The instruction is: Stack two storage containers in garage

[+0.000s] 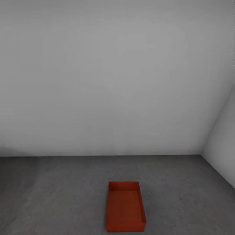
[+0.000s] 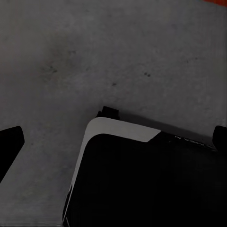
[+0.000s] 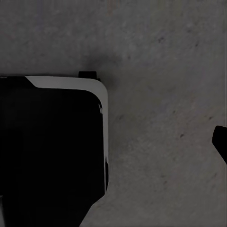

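One orange-red storage container (image 1: 125, 209) sits open side up on the dark-grey concrete floor (image 1: 58, 195) of the garage, low in the head view and a little right of centre. Nothing is stacked on it. A sliver of orange (image 2: 215, 2) shows at the edge of the left wrist view. My left gripper (image 2: 115, 139) hangs open over the floor, with one dark fingertip (image 2: 9, 142) at each side and nothing between them. My right gripper (image 3: 113, 156) also points down at the floor, with one fingertip (image 3: 220, 142) at the frame edge and nothing held.
A plain white wall (image 1: 114, 81) stands behind the container and meets a second white wall (image 1: 225, 147) in a corner at the right. My own black and white base (image 2: 142, 179) lies under both wrists and also appears as the base (image 3: 47, 151) in the right wrist view.
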Controlling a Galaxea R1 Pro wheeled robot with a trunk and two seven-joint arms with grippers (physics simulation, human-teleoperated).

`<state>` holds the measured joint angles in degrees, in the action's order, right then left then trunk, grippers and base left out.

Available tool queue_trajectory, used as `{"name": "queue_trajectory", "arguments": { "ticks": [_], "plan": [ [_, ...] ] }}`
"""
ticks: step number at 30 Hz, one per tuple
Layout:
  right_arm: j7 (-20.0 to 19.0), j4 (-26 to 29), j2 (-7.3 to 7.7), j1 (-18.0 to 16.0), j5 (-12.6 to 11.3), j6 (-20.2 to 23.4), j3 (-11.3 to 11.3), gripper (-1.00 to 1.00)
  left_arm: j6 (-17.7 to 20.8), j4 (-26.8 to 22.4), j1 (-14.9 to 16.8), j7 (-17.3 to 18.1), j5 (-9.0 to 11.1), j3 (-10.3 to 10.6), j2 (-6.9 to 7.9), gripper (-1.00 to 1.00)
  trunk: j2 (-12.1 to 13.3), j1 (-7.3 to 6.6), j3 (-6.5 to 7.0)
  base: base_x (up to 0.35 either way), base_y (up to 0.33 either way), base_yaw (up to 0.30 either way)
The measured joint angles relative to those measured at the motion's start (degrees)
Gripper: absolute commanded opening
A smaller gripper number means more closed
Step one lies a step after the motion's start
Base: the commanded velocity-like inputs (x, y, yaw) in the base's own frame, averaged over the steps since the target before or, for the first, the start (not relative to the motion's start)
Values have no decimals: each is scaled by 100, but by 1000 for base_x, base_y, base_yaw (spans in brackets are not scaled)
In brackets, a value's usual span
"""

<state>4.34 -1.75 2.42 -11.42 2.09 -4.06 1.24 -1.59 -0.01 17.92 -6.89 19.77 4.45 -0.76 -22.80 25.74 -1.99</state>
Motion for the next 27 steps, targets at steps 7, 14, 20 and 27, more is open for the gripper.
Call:
{"name": "queue_trajectory", "arguments": {
  "ticks": [7, 14, 20, 27],
  "plan": [
    [0, 0, 5, 0, 1, 0, -1, 100, -5, 1, -346, 3, -34, 18, 20, 100, 0, 0, 64, 0, 0, 0],
    [0, 0, 12, -2, 2, 0, 1, 100, -97, 0, -594, 19, -57, 27, 302, 100, -4, 1, 122, 0, 0, 0],
    [26, 0, 6, -2, 10, 18, -3, 100, -159, -1, -672, 72, -62, 34, 377, 100, -6, 1, 147, 0, 0, 0],
    [67, 1, 30, -3, 27, 16, -12, 100, -180, -2, -677, 81, -62, 34, 383, 100, -6, 1, 151, 0, 0, 0]
  ]
}}
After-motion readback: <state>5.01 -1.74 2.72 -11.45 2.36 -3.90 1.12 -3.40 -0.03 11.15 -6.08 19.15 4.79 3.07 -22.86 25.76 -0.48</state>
